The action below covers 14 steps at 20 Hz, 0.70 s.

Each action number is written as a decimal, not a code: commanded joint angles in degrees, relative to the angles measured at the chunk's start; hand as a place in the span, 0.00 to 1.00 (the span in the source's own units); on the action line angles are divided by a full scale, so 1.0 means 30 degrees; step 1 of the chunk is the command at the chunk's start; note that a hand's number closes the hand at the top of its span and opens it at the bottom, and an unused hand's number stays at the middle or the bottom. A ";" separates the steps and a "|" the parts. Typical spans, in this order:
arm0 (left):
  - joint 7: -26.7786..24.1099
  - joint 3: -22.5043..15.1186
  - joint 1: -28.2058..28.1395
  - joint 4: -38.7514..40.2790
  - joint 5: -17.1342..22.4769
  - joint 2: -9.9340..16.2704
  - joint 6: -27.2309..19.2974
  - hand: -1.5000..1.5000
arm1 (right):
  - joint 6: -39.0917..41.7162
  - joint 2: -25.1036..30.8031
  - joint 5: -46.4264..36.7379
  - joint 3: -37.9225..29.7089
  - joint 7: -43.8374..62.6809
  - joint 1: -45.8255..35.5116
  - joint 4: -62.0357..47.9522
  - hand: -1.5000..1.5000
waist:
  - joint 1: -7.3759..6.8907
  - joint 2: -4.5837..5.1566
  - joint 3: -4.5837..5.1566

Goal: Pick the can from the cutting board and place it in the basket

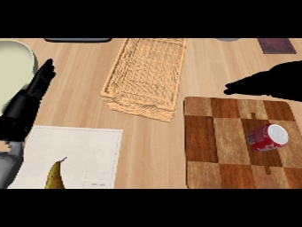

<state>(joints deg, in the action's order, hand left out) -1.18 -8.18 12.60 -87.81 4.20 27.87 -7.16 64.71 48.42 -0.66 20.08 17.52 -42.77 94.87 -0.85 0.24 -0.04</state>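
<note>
A red can (267, 137) with a white end lies on its side on the checkered wooden cutting board (212, 142), at the board's right part. The woven basket (146, 75) stands to the board's upper left and holds nothing. My right hand (280, 82) shows as a dark shape above the board's far edge, fingers stretched toward the left, open and apart from the can. My left hand (24, 106) rests open at the view's left edge, fingers pointing up.
A pale plate (3, 73) sits at the far left behind the left hand. A white cloth (75, 150) lies at the lower left with a yellow-brown pear-like fruit (55, 175) on it. Dark items (276, 45) line the counter's back edge.
</note>
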 commanded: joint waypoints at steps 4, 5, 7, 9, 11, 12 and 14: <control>-0.0030 0.0419 -0.0450 -0.0109 -0.0305 -0.0397 0.0281 0.50 | 0.0216 -0.0451 -0.5090 0.1774 -0.3073 0.1576 -0.0380 0.00 | -0.0018 0.0016 -0.0013; 0.0493 -0.0104 0.0523 0.0106 -0.0850 -0.1070 -0.0303 0.50 | -0.0186 -0.0197 -0.6078 0.2246 -0.4092 0.1642 -0.0780 0.00 | -0.0011 0.0072 -0.0027; 0.0382 0.0808 -0.0110 -0.0517 -0.0219 -0.0273 0.0812 0.50 | 0.0247 -0.0081 -0.6736 0.2127 -0.4698 0.0985 -0.1047 0.00 | -0.0026 -0.0016 -0.0003; 0.0026 0.0531 -0.0488 -0.0347 -0.0513 -0.0576 0.0876 0.50 | -0.1538 -0.0623 -0.8350 0.3425 -0.5338 0.2178 -0.1485 0.00 | -0.0050 0.0009 -0.0007; -0.0185 0.0935 0.0423 0.0876 -0.0693 -0.0834 0.1054 0.50 | -0.2460 0.0256 -0.9460 0.3084 -0.7490 0.2373 -0.2008 0.00 | 0.0097 0.0009 -0.0003; 0.0707 0.0930 0.0845 0.0393 -0.1147 -0.0828 0.0765 0.50 | -0.2494 -0.0421 -0.9805 0.3255 -0.7214 0.2293 -0.2125 0.00 | 0.0110 -0.0020 0.0001; -0.0250 0.0845 -0.0852 -0.0523 -0.1239 -0.0909 0.0749 0.50 | -0.4108 0.0520 -1.0939 0.3855 -0.8785 0.3459 -0.2260 0.00 | 0.0047 -0.0028 -0.0006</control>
<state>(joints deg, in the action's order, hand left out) -0.73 -5.69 12.52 -87.68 1.79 25.67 -5.01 57.13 48.87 -27.11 29.19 -0.85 -35.76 90.05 -0.68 0.20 -0.05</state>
